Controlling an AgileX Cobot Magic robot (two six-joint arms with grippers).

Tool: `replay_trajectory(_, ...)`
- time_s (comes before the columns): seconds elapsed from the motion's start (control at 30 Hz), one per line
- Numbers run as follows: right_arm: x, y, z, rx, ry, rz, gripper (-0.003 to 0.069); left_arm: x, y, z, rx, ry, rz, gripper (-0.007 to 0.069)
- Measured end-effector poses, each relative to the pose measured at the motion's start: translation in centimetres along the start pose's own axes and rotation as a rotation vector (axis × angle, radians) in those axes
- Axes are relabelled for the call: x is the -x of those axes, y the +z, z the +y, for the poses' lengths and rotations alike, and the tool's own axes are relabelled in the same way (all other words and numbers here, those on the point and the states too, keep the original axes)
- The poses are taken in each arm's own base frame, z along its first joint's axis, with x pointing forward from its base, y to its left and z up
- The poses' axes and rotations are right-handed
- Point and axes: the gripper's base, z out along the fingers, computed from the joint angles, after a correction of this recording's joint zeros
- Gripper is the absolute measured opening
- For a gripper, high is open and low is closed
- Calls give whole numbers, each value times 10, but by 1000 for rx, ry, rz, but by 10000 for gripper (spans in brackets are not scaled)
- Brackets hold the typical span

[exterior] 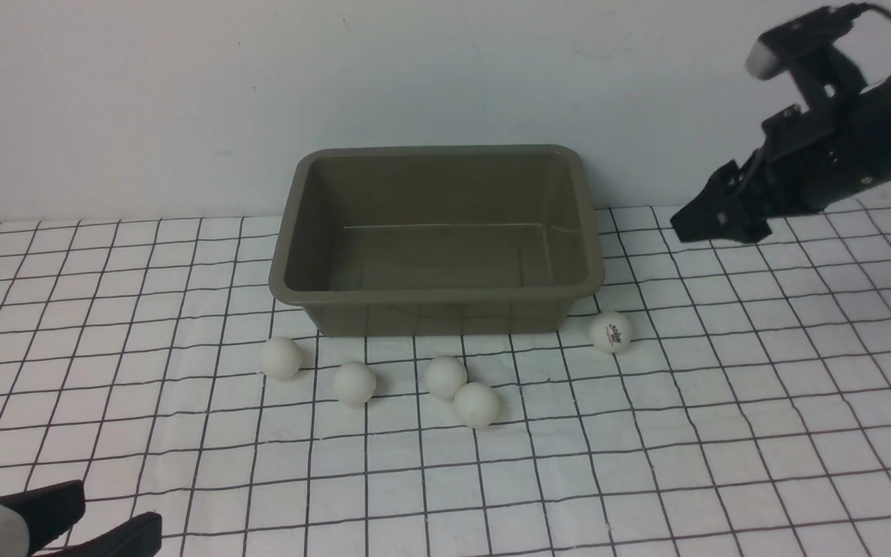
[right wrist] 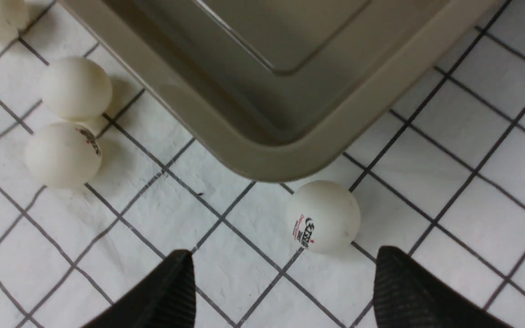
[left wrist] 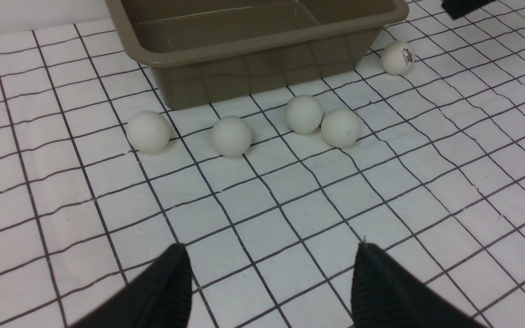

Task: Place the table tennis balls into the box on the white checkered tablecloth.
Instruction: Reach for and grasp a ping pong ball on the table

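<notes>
On the white checkered tablecloth (exterior: 724, 433) the box (exterior: 438, 295) is seen upright, with nothing inside it. Five table tennis balls (exterior: 354, 383) are found on the cloth along its near side. The leftmost ball (exterior: 281, 357) is placed below the box's left corner. Two middle balls (exterior: 476, 404) appear to touch, though contact cannot be confirmed. A logo-printed ball (exterior: 610, 332) is set just off the right corner. The right pincer (right wrist: 283, 253) is seen raised to the right of the box, jaws spread and empty, with the logo-printed ball just ahead of them. The left pincer (left wrist: 271, 248) is seen raised at the near left, likewise spread, with nothing gripped.
</notes>
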Motion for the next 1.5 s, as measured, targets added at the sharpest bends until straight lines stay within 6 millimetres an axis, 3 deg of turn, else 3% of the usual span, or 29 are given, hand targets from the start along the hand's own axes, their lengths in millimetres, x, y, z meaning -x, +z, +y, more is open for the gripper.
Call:
replay_trajectory(0.1, -7, 27, -3, 10, 19, 52, 474, 0, 0, 0, -1, 0, 1, 429)
replay_trajectory(0.23, -13, 45, -8, -1, 30, 71, 474, 0, 0, 0, -1, 0, 1, 429)
replay_trajectory(0.9, -21, 89, -20, -23, 57, 13, 457, 0, 0, 0, -1, 0, 1, 429)
replay_trajectory(1.03, -20, 89, -21, -33, 57, 3, 353, 0, 0, 0, -1, 0, 1, 429)
replay_trajectory(1.23, -20, 84, -29, -54, 80, 9, 357, 0, 0, 0, -1, 0, 1, 429)
replay_trajectory(1.4, -14, 41, -59, -131, 200, -53, 357, 0, 0, 0, -1, 0, 1, 429)
replay_trajectory(1.5, -1, 16, -65, -125, 218, -111, 357, 0, 0, 0, -1, 0, 1, 429)
